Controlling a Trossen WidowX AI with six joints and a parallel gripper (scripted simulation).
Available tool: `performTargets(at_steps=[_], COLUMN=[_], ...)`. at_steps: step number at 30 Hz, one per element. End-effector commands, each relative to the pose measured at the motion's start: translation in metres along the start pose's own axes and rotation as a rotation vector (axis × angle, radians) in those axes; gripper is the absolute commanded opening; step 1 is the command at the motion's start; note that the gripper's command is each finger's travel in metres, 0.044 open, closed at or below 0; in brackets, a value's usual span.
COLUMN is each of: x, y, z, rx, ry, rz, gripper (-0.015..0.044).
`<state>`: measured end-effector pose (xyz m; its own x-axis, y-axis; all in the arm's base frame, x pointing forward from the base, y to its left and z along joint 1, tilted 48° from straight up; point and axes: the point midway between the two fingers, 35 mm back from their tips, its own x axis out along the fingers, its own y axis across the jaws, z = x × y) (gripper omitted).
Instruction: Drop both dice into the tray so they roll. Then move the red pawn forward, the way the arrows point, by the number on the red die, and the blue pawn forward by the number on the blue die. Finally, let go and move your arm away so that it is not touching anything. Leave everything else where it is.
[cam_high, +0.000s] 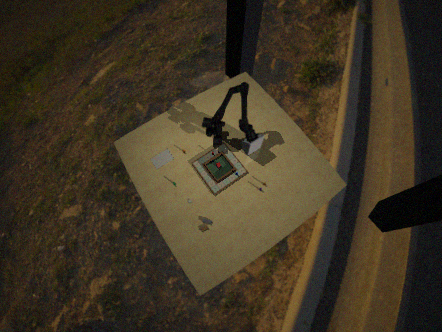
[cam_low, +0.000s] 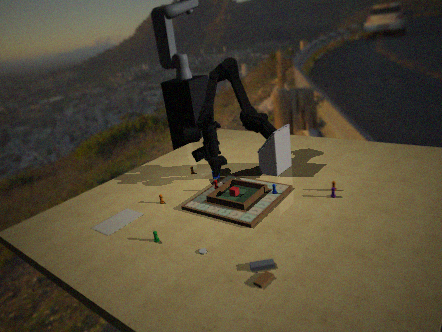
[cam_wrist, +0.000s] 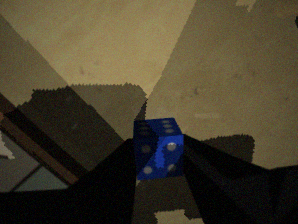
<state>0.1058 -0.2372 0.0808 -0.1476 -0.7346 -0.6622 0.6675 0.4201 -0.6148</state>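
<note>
My gripper (cam_wrist: 156, 143) (cam_low: 216, 172) (cam_high: 219, 147) is shut on the blue die (cam_wrist: 157, 149). It holds the die low over the table, just beyond the back left corner of the game board (cam_low: 235, 215) (cam_high: 202, 170). The red die (cam_low: 234, 191) (cam_high: 218, 164) lies in the green tray (cam_low: 227, 202) in the middle of the board. The red pawn (cam_low: 216, 184) stands on the board's track near my gripper. The blue pawn (cam_low: 274, 189) (cam_high: 236, 173) stands on the track at the right side.
A white box (cam_low: 276, 150) (cam_high: 253, 145) stands at the arm's base behind the board. Loose pawns stand around it: purple (cam_low: 333, 189), orange (cam_low: 161, 199), green (cam_low: 156, 236), brown (cam_low: 193, 170). A grey card (cam_low: 117, 221) and two small blocks (cam_low: 262, 265) lie in front.
</note>
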Motion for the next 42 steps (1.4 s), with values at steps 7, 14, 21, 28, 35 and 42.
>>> performTargets(at_steps=[7, 14, 21, 28, 35, 42], x=[-0.009, -0.037, -0.067, -0.098, -0.121, -0.121], y=[0.004, 0.009, 0.009, 0.003, -0.005, 0.009], z=[0.002, 0.005, 0.006, 0.004, 0.001, 0.010], rx=[-0.003, 0.002, 0.001, -0.002, -0.006, -0.149], ry=[0.008, 0.022, 0.027, 0.021, 0.007, 0.008], rz=[0.011, 0.027, 0.030, 0.021, 0.008, 0.016], gripper=[0.0000, 0.0000, 0.0000, 0.0000, 0.0000, 0.0000])
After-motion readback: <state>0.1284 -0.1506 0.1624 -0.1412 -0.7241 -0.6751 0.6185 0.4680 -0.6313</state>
